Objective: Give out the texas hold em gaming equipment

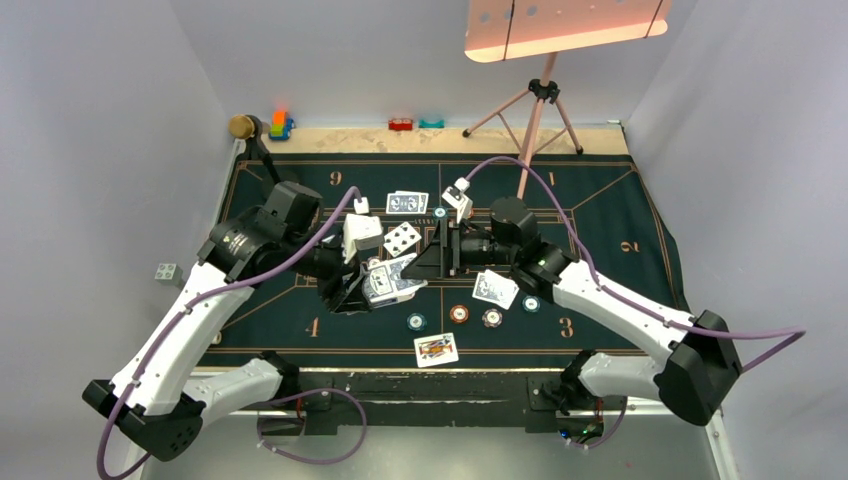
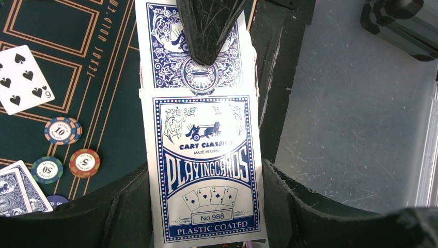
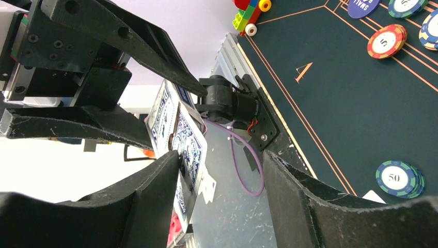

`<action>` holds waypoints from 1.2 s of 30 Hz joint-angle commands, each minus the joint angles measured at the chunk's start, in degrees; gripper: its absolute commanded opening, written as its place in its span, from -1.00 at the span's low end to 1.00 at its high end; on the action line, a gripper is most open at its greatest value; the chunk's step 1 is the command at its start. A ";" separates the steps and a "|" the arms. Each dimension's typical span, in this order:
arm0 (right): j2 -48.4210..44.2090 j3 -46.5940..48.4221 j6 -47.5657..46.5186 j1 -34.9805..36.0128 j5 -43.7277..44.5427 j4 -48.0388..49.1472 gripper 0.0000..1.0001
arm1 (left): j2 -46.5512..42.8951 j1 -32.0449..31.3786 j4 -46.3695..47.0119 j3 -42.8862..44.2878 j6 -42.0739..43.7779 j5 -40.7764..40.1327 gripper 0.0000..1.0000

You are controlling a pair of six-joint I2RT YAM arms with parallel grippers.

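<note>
Left gripper (image 2: 204, 175) clamps the deck of blue-backed playing cards (image 2: 206, 134) across its long edges, free end pointing right between the wide-spread jaws of the right gripper (image 3: 221, 156).

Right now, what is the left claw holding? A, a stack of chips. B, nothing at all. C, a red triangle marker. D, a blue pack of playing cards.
D: in its wrist view the left claw has a finger against each side of the blue card pack, which is printed PLAYING CARDS.
</note>
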 commanded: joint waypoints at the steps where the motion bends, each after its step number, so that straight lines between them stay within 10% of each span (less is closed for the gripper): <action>1: -1.89 -0.27 -1.69 -0.84 1.42 -1.87 0.23 | -0.99 0.35 1.65 2.92 -0.70 3.12 -1.00; 36: -10.01 9.56 -10.26 -5.15 8.18 -16.90 -0.89 | -2.12 0.40 1.99 1.24 -0.80 2.93 -1.00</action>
